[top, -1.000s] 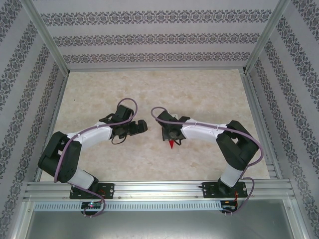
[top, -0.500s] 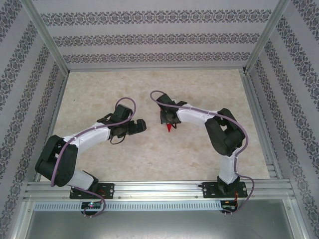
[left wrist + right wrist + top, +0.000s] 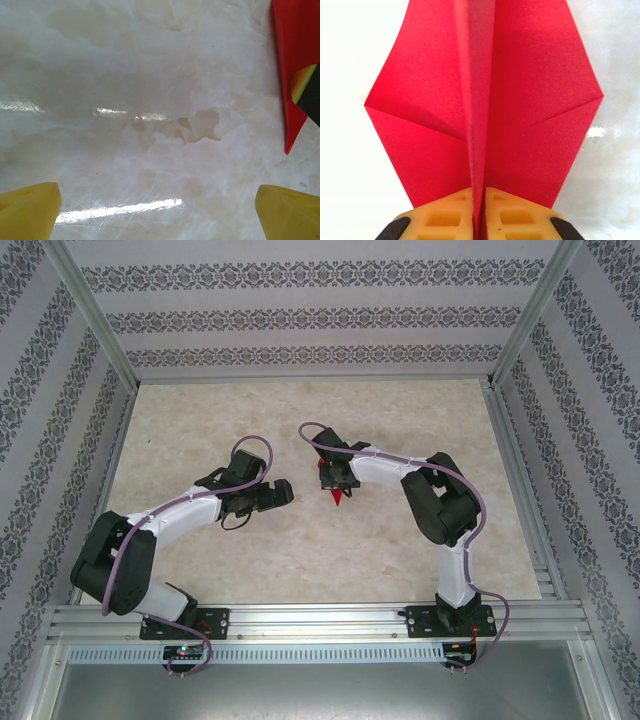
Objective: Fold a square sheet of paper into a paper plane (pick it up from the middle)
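Note:
The square sheet of paper is folded into a bright red paper plane (image 3: 520, 100) with a central ridge and two wings spread to either side. My right gripper (image 3: 479, 192) is shut on that ridge, its yellow fingers (image 3: 445, 210) pressed against both sides. In the top view the paper plane (image 3: 339, 499) points toward the near edge, just below the right gripper (image 3: 337, 480), at mid-table. My left gripper (image 3: 281, 493) stands open a short way to the left. Its wrist view shows bare tabletop between the fingertips (image 3: 30, 210) and the paper plane's pointed end (image 3: 292, 60) at the upper right.
The marble-patterned table (image 3: 300, 550) is fenced by aluminium rails (image 3: 520, 490) and patterned walls. Both arm bases are bolted to the near rail (image 3: 320, 620). Open tabletop lies behind and in front of the grippers.
The right arm has carried the paper plane away from the near edge and slightly left, toward the table's middle. The left arm has barely moved, and its gripper is still open.

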Motion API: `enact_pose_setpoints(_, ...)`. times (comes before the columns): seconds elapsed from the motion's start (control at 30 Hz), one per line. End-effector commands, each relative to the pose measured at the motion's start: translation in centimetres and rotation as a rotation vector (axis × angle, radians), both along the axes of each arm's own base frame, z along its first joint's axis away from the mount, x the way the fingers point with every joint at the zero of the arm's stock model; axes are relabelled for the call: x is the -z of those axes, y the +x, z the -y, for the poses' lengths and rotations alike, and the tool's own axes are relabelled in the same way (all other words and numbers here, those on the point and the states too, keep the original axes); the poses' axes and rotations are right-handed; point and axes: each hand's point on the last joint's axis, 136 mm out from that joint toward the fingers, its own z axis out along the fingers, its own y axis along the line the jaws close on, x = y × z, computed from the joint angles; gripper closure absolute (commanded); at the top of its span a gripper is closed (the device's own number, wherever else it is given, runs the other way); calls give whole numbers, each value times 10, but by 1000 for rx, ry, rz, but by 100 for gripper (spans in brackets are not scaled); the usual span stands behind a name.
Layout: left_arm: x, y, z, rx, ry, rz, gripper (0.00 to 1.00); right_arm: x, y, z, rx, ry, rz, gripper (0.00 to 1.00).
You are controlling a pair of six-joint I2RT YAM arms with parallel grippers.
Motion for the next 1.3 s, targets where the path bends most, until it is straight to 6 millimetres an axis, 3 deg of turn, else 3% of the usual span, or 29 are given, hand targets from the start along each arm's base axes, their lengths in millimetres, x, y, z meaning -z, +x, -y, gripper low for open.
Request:
enact_pose_setpoints(0.0, -4, 1, -6, 0, 16, 12, 0, 11, -2, -4, 3, 8, -19, 88)
enact_pose_setpoints(0.23, -5, 1, -6, 0, 17, 14, 0, 36, -16, -2, 18, -25, -48, 87)
enact_pose_setpoints(0.33, -6, 2, -7, -1, 22, 17, 0, 33, -16, -2, 24, -40, -43, 87)
enact_pose_setpoints(0.4, -7, 4, -8, -3, 35, 22, 0, 13, -9, -6, 24, -25, -9, 85)
enact_pose_setpoints(0.6, -32, 21, -18, -41, 90, 94, 0, -88, 8, -16, 24, 93, 162, 66)
enact_pose_setpoints(0.8, -70, 45, -37, -87, 136, 192, 0, -160, 6, 1, 54, 153, 296, 42)
enact_pose_setpoints(0.9, -92, 56, -54, -112, 178, 252, 0, -188, 4, 29, 87, 118, 383, 27)
enact_pose_setpoints(1.07, -129, 64, -108, -213, 331, 410, 0, -218, -3, 106, 175, -13, 527, 3)
enact_pose_setpoints(1.27, -152, 54, -178, -410, 548, 584, 0, -220, -15, 223, 371, -224, 700, 2)
